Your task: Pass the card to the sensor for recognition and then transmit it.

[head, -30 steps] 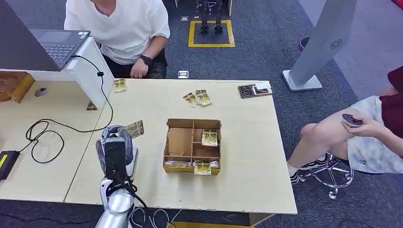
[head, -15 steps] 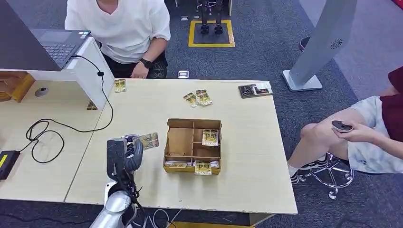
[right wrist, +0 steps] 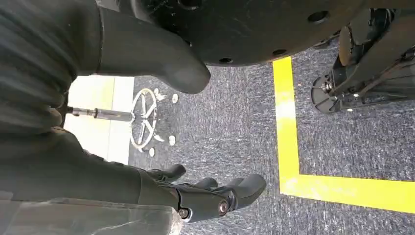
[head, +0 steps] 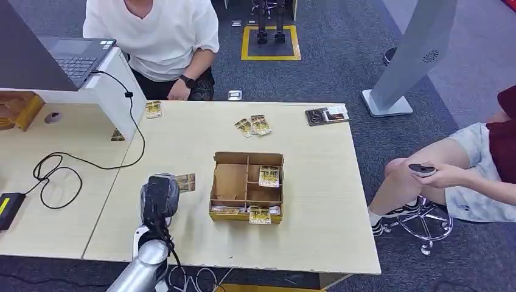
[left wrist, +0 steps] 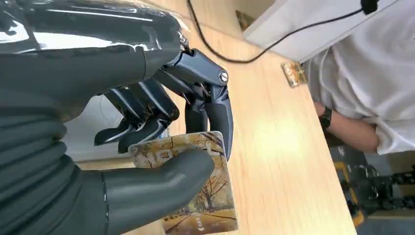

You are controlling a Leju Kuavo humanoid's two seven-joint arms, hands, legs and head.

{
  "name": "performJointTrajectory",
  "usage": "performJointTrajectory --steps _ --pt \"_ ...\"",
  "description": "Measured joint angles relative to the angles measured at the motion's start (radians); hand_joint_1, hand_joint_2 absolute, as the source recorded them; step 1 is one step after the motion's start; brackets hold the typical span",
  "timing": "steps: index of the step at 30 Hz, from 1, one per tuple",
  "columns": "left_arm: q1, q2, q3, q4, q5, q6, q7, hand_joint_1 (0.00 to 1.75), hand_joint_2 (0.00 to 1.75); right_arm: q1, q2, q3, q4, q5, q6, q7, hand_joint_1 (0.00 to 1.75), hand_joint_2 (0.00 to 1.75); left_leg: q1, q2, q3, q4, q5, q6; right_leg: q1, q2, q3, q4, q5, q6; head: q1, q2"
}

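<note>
A: Cardboard box (head: 246,186) mid-table from the head view — where's the card (head: 186,182)?
B: Just left of the box, at the left hand (head: 159,196).
A: Left wrist view?
B: Thumb and dark fingers (left wrist: 221,115) pinch the card (left wrist: 195,191) above the wooden table (left wrist: 284,152).
A: Right wrist view?
B: The right hand (right wrist: 205,196) hangs over carpet, fingers loosely apart, holding nothing.

The left arm (head: 141,271), at the lower left of the head frame, is a silver tube with thin black cables running along it up to a dark, glossy wrist housing. The left hand (left wrist: 147,127) has a grey ribbed cover at the left edge of the wrist frame, a thick matte grey thumb (left wrist: 161,183), and darker, glossy fingers (left wrist: 218,105) with small silver screws at the knuckles. The right hand (right wrist: 161,142) looks alike: ribbed grey cover, smooth grey thumb (right wrist: 156,61), and dark fingers (right wrist: 225,196) with 2 round silver screws near the lower middle of its frame.
</note>
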Motion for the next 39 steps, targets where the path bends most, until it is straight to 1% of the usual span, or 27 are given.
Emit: performJointTrajectory --steps 8,16,22,24,26,30,32,35,37,39 --pt "-0.03 0.006 0.0 0.069 -0.027 0.011 0.008 1.75 1.75 0.0 0.0 0.0 -0.003 0.0 -0.001 0.001 0.0 1.75 0.0 0.0 0.0 0.0 0.0 0.0 0.0 0.0 0.0 0.0 0.0 0.0 0.0 0.0" --pt "-0.079 0.021 0.003 0.169 -0.095 0.017 0.032 1.75 1.75 0.0 -0.002 0.001 -0.005 0.0 -0.001 0.004 0.0 1.75 0.0 0.0 0.0 0.0 0.0 0.0 0.0 0.0 0.0 0.0 0.0 0.0 0.0 0.0" --pt "-0.094 0.035 0.026 0.226 -0.089 0.022 0.026 1.75 1.75 0.0 -0.005 0.001 -0.011 0.0 -0.002 0.004 0.0 1.75 0.0 0.0 0.0 0.0 0.0 0.0 0.0 0.0 0.0 0.0 0.0 0.0 0.0 0.0" --pt "-0.098 0.038 0.042 0.239 -0.075 0.024 0.022 1.75 1.75 0.0 -0.005 0.001 -0.012 0.0 -0.003 0.004 0.0 1.75 0.0 0.0 0.0 0.0 0.0 0.0 0.0 0.0 0.0 0.0 0.0 0.0 0.0 0.0" --pt "-0.098 0.043 0.068 0.248 -0.066 0.025 0.004 1.75 1.75 0.0 -0.006 0.001 -0.014 0.0 -0.003 0.004 0.0 1.75 0.0 0.0 0.0 0.0 0.0 0.0 0.0 0.0 0.0 0.0 0.0 0.0 0.0 0.0" --pt "-0.092 0.049 0.139 0.258 -0.058 0.024 -0.029 1.75 1.75 0.0 -0.007 0.001 -0.016 0.0 -0.006 0.004 0.0 1.75 0.0 0.0 0.0 0.0 0.0 0.0 0.0 0.0 0.0 0.001 0.0 0.0 0.0 0.0" --pt "-0.086 0.049 0.18 0.258 -0.037 0.024 -0.046 1.75 1.75 0.0 -0.007 0.001 -0.016 0.0 -0.006 0.004 0.0 1.75 0.0 0.0 0.0 0.0 0.0 0.0 0.0 0.0 0.0 0.001 0.0 0.0 0.0 0.0" --pt "-0.065 0.053 0.23 0.249 0.054 0.019 -0.067 1.75 1.75 0.0 -0.007 0.001 -0.017 0.0 -0.01 0.004 0.0 1.75 0.0 0.001 0.0 0.0 0.0 0.0 0.0 0.001 0.0 0.001 0.0 0.0 0.0 0.0" --pt "-0.046 0.057 0.264 0.219 0.123 0.019 -0.082 1.75 1.75 0.0 -0.007 0.001 -0.017 0.0 -0.011 0.004 0.0 1.75 0.0 0.001 0.001 -0.001 0.0 0.0 0.0 0.001 0.001 0.001 0.0 0.0 0.0 0.0" --pt "-0.028 0.067 0.29 0.193 0.169 0.019 -0.089 1.75 1.75 0.0 -0.007 0.0 -0.018 0.0 -0.012 0.003 0.0 1.75 0.0 0.001 0.001 -0.001 0.0 0.0 0.0 0.001 0.001 0.001 0.0 0.0 0.0 0.0"
